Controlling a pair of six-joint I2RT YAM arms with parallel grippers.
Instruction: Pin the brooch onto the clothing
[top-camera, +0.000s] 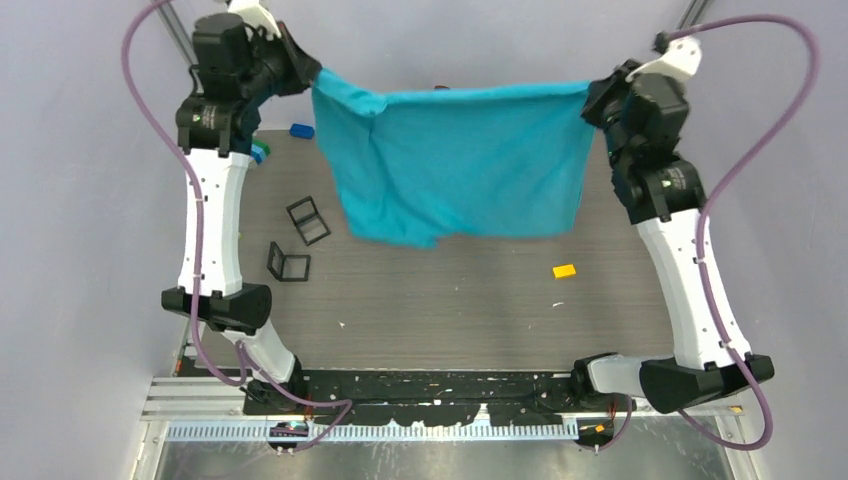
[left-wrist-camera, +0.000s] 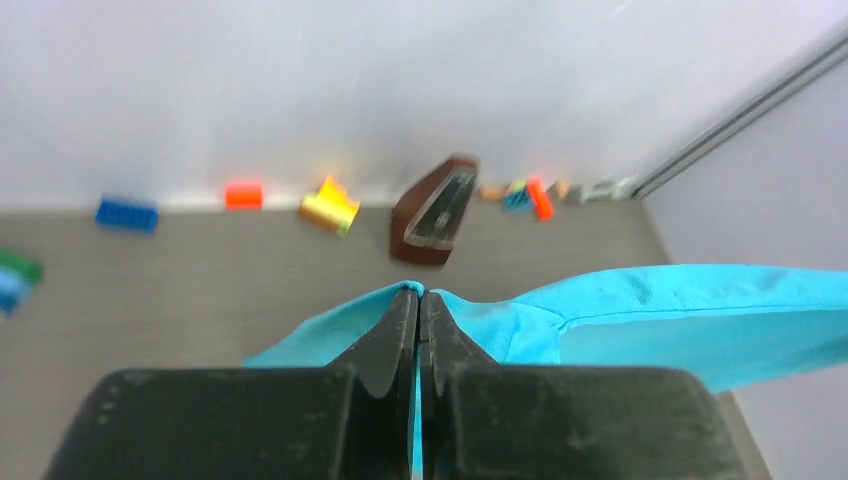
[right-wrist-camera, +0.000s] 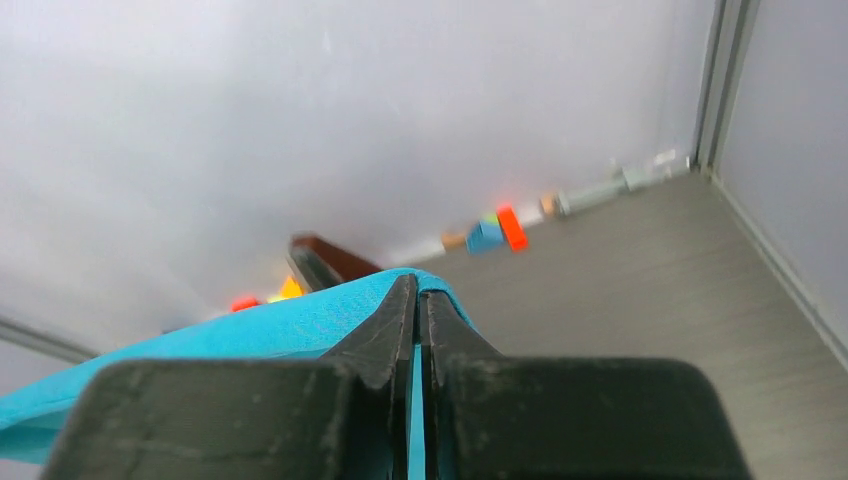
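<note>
Aloft, clothing (top-camera: 460, 165) hangs stretched over the far edge of the bench (top-camera: 450, 300); left gripper (top-camera: 308, 78), right gripper (top-camera: 592, 100) each pinch a top corner.

Robotics lab: white-walled enclosure (top-camera: 60, 250), grey table (top-camera: 450, 300), toy bricks (left-wrist-camera: 243, 194).

Grey table (top-camera: 450, 310): black frames (top-camera: 308, 221), yellow block (top-camera: 564, 270)

T-shirt (top-camera: 460, 165) hangs stretched between my left jaws and right jaws, curtaining off the far half of the table (top-camera: 480, 310). Left side blocked by black frame (top-camera: 308, 220) and 2nd black frame (top-camera: 288, 263). Yellow block (top-camera: 564, 270) sits right of centre. Passable: near middle strip. Brown stand (left-wrist-camera: 435, 210) against the back wall.
</note>
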